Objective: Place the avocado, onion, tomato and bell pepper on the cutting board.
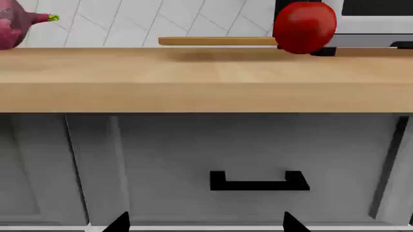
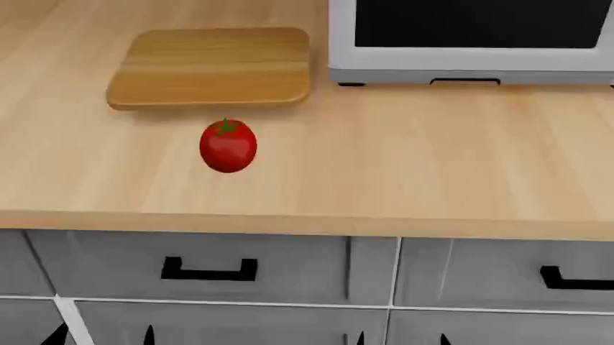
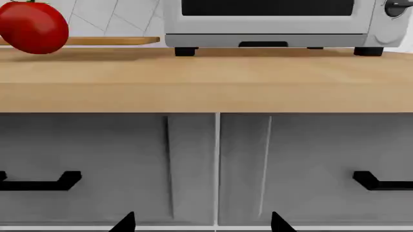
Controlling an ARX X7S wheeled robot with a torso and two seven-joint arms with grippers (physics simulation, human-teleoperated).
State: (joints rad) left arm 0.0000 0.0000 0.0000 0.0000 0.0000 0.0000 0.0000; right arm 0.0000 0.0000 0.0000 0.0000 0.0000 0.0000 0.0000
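The glossy red tomato (image 2: 227, 146) sits on the counter just in front of the wooden cutting board (image 2: 211, 68), whose top is bare. It also shows in the left wrist view (image 1: 304, 26) and the right wrist view (image 3: 34, 28). The pinkish-purple onion (image 1: 13, 24), with a yellow-green tip, lies at the edge of the left wrist view, cut off by the frame. The avocado and bell pepper are out of view. My left gripper (image 1: 206, 223) and right gripper (image 3: 201, 223) are both open and empty. They are held in front of the counter edge.
A silver toaster oven (image 2: 470, 43) stands on the counter right of the board. Grey drawers with black handles (image 2: 209, 271) run below the counter edge (image 2: 307, 223). A white tiled wall (image 1: 161, 19) is behind.
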